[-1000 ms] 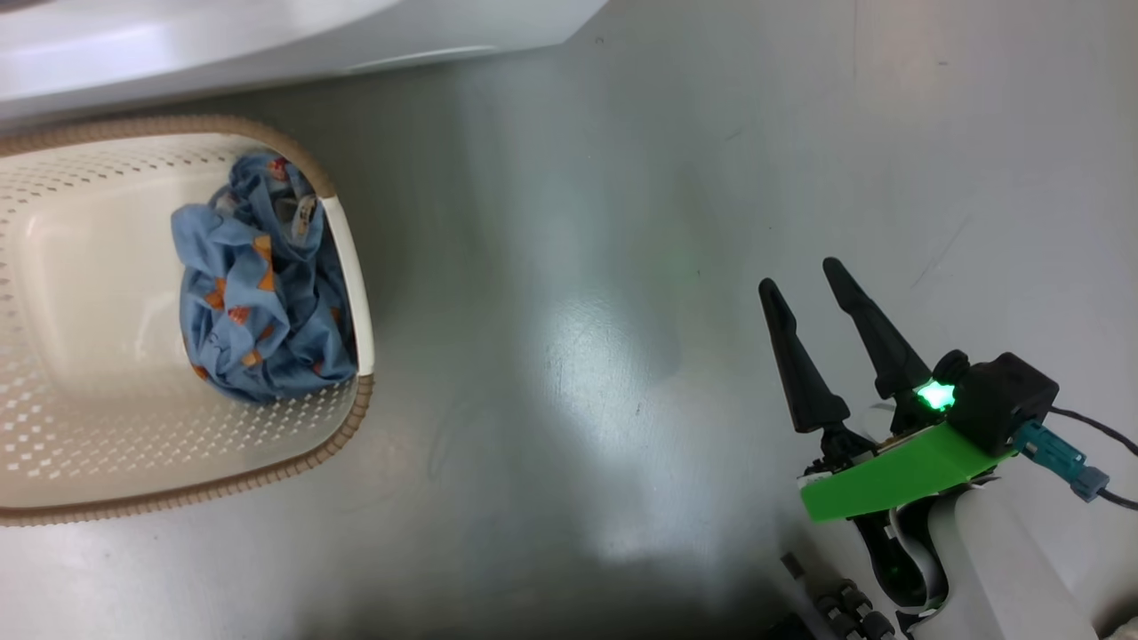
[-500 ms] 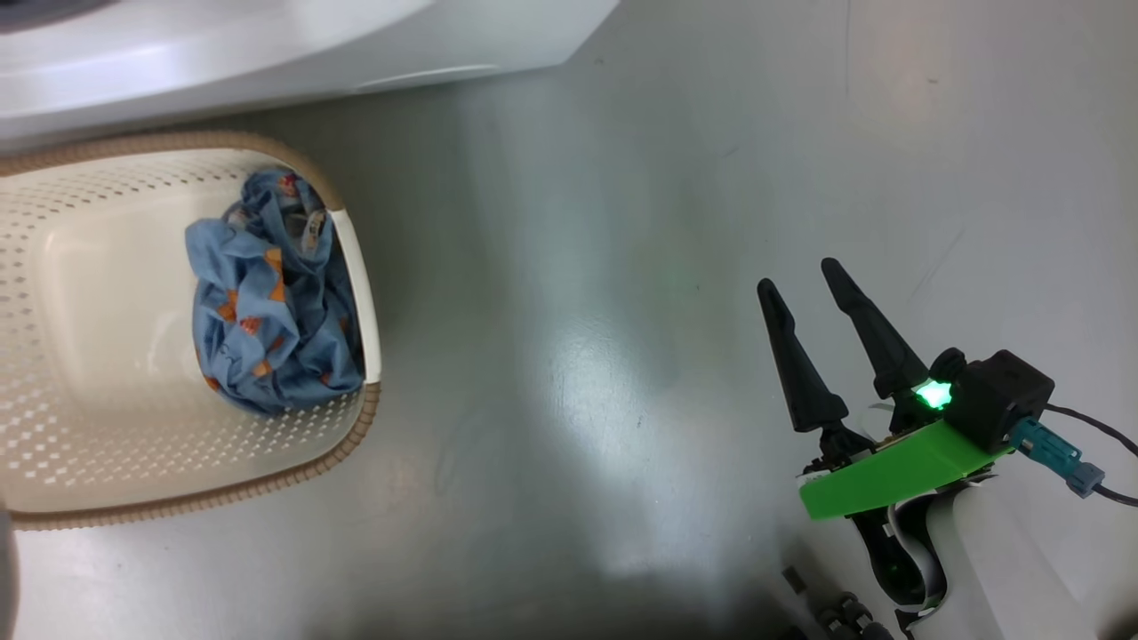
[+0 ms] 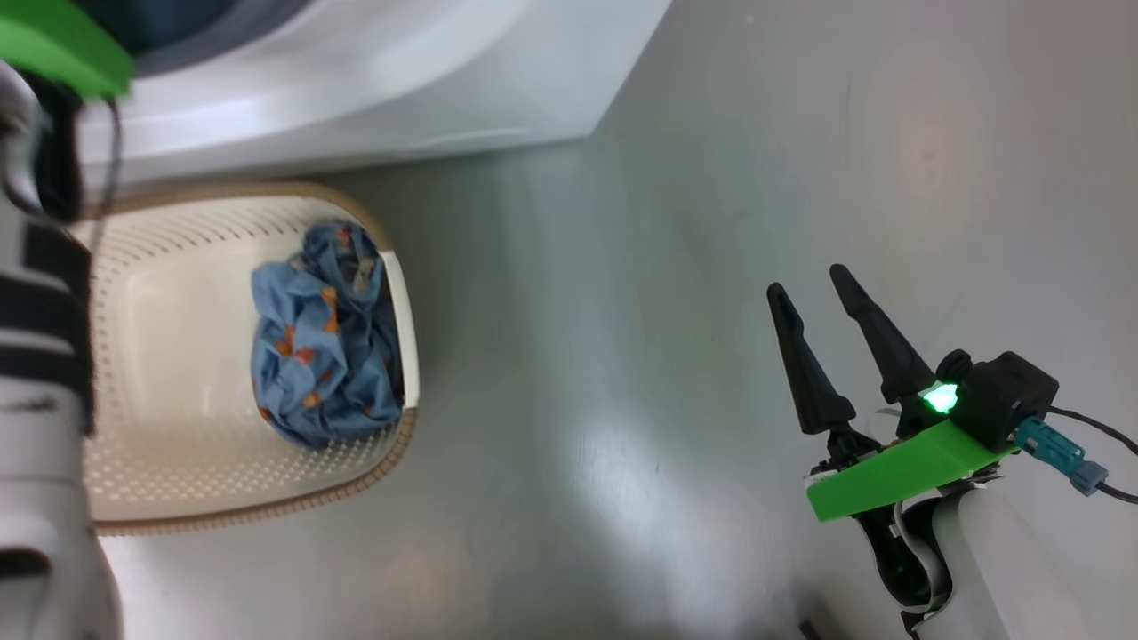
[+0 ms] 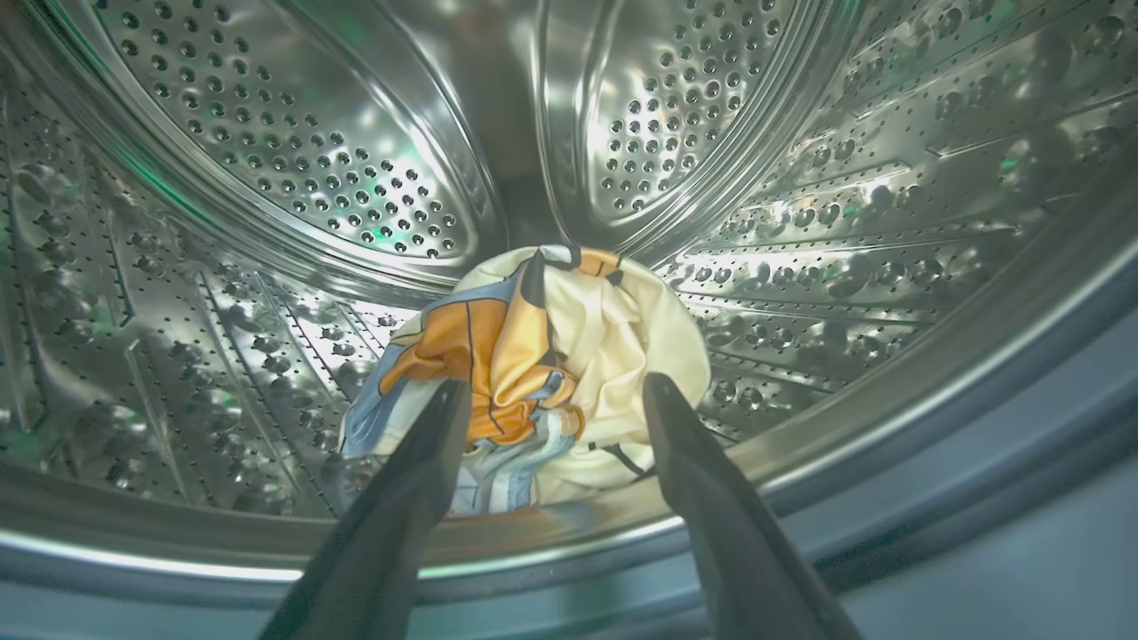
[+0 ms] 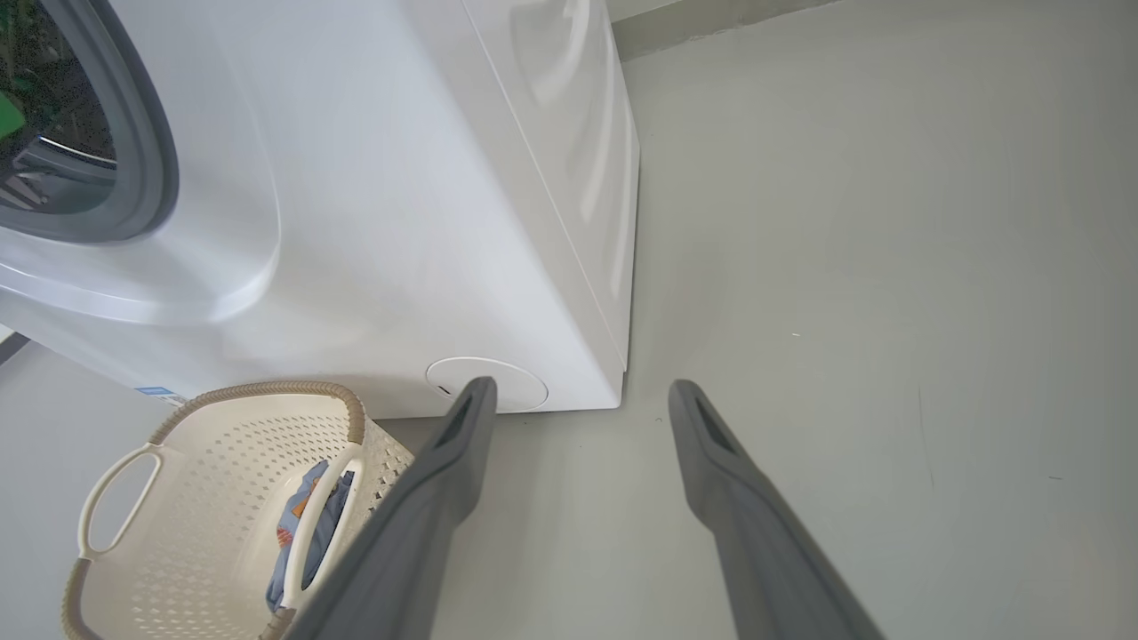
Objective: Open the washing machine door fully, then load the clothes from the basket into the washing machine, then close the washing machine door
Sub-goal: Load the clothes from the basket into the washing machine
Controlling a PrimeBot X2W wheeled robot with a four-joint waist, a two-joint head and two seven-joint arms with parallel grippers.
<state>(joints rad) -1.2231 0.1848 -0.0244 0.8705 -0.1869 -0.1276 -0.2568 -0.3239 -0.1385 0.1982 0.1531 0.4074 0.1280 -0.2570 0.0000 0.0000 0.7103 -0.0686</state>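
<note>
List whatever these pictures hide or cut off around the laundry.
Head view: the left end of the basket, behind the left forearm.
Right wrist view: most of the blue clothes, behind the basket's handle.
Left wrist view: the underside of the bundle in the drum, behind the jaws of the left gripper.

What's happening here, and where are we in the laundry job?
The robot is mid-loading. Its left gripper reaches into the drum of the washing machine with its fingers spread. A cream and orange garment lies at the bottom of the drum just beyond them, apparently not gripped. One crumpled blue garment sits in the basket beside the machine, not yet loaded. The right gripper hangs open over the floor, holding nothing.
</note>
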